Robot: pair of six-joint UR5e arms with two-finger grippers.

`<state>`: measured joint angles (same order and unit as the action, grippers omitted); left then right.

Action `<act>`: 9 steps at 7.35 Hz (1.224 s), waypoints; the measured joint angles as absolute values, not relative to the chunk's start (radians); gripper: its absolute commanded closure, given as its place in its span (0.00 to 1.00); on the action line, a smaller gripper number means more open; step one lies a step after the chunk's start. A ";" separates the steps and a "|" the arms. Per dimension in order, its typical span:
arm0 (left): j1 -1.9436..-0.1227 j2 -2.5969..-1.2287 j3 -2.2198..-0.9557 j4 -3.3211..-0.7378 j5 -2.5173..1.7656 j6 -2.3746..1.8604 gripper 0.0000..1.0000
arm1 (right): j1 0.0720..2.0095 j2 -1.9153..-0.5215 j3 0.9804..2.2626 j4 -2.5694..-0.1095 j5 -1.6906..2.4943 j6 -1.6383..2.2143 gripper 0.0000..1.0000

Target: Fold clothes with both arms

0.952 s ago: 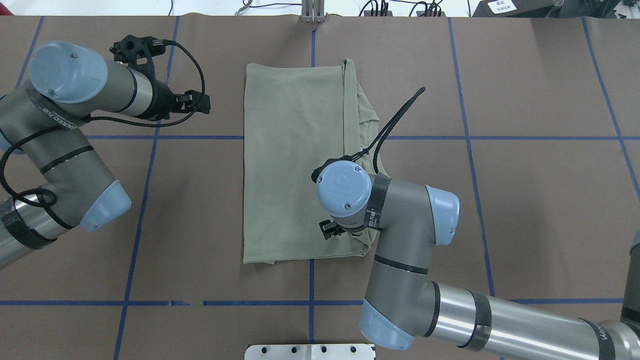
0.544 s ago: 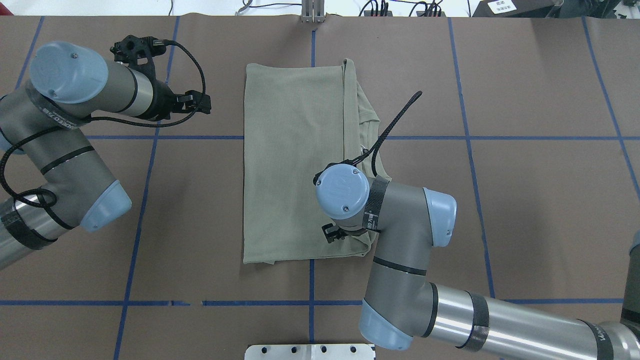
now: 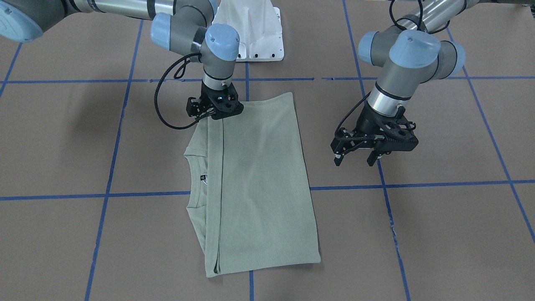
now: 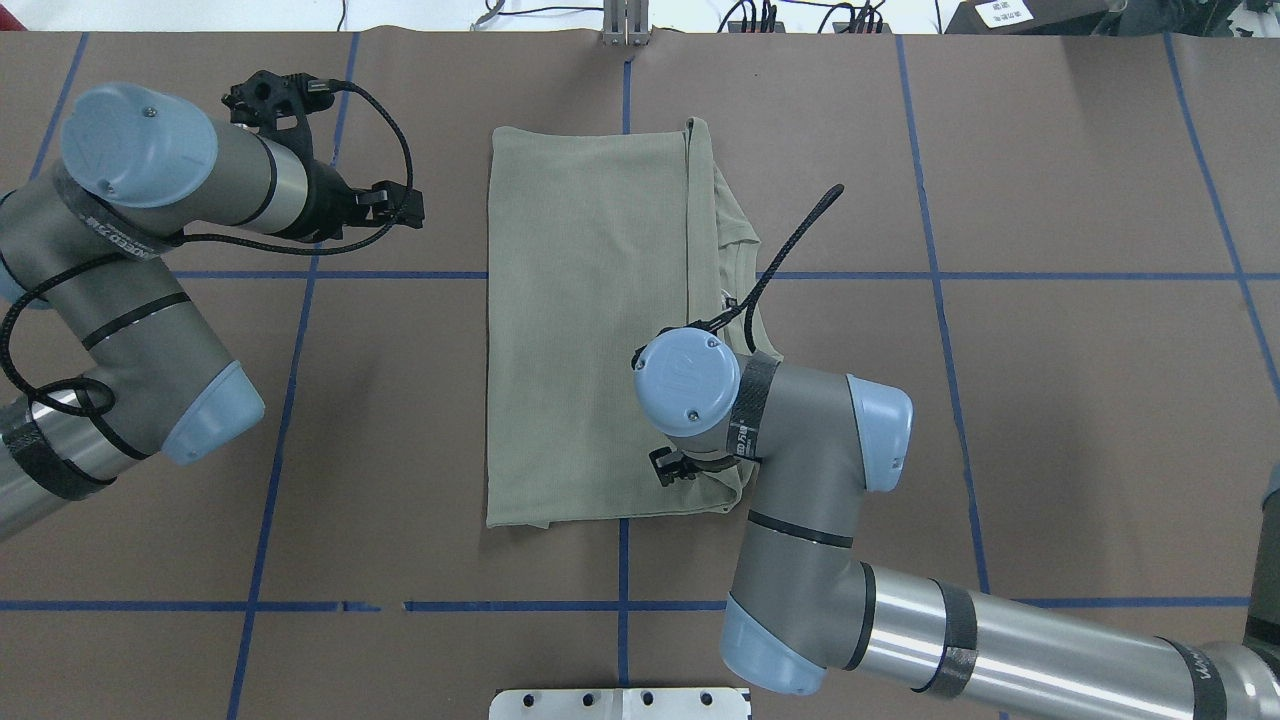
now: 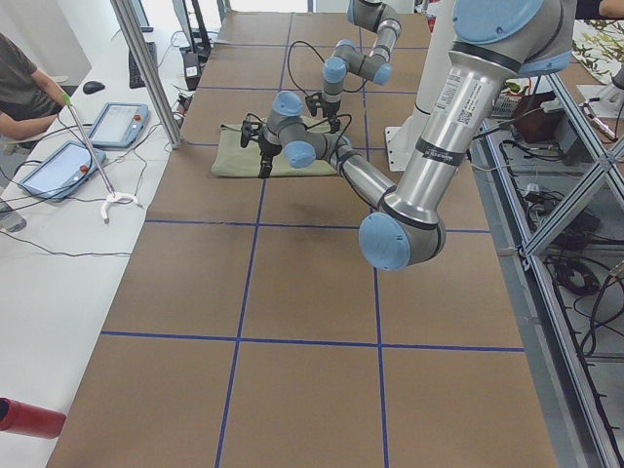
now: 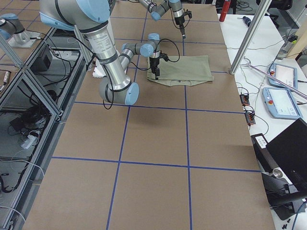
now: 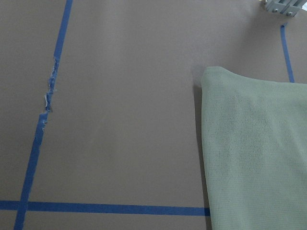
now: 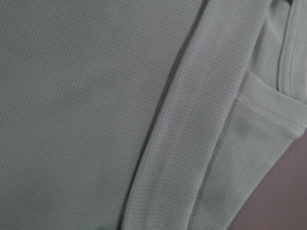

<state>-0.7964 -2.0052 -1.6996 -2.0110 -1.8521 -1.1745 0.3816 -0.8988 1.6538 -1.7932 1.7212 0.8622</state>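
Note:
The pale sage-green shirt (image 3: 259, 179) lies flat in the middle of the table, folded lengthwise into a long rectangle (image 4: 585, 320). Its ribbed collar and black neck label (image 3: 203, 177) show along one long side. My right gripper (image 3: 219, 116) is down on the shirt's corner nearest the robot, beside the fold line (image 4: 672, 468). Its fingertips are against the cloth, and it is open. The right wrist view shows mostly knit fabric (image 8: 96, 96) very close. My left gripper (image 3: 378, 158) is open and empty, above bare table beside the shirt's other long edge (image 4: 405, 205).
The brown table is crossed by blue tape lines (image 4: 300, 275). The white pedestal base (image 3: 250, 37) stands at the robot's edge. A metal bracket (image 4: 625, 25) sits at the far edge. Tablets (image 5: 117, 122) and an operator are beyond the table.
My right wrist has lowered slightly over the shirt's corner. The left arm and the shirt have not visibly moved.

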 measured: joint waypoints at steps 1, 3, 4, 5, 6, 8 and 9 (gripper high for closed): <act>-0.794 -2.006 -1.698 -2.013 -1.852 -1.175 0.00 | 0.388 -0.905 1.655 -1.793 1.722 0.859 0.00; -0.787 -2.007 -1.693 -2.027 -1.852 -1.177 0.00 | 0.407 -0.937 1.678 -1.793 1.728 0.841 0.00; -0.782 -2.008 -1.695 -2.030 -1.852 -1.178 0.00 | 0.424 -0.972 1.706 -1.793 1.733 0.822 0.00; -0.776 -2.010 -1.697 -2.032 -1.852 -1.179 0.00 | 0.444 -1.020 1.743 -1.792 1.736 0.793 0.00; -0.770 -2.013 -1.697 -2.033 -1.852 -1.182 0.00 | 0.470 -1.075 1.790 -1.792 1.742 0.762 0.00; -0.766 -2.015 -1.693 -2.034 -1.852 -1.186 0.00 | 0.526 -1.102 1.839 -1.802 1.786 0.727 0.00; -0.766 -2.015 -1.692 -2.034 -1.852 -1.186 0.00 | 0.539 -1.055 1.815 -1.801 1.798 0.724 0.00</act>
<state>-0.7658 -2.0152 -1.6921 -2.0340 -1.8515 -1.1855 0.5393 -1.0551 1.8153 -1.8015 1.7980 0.7242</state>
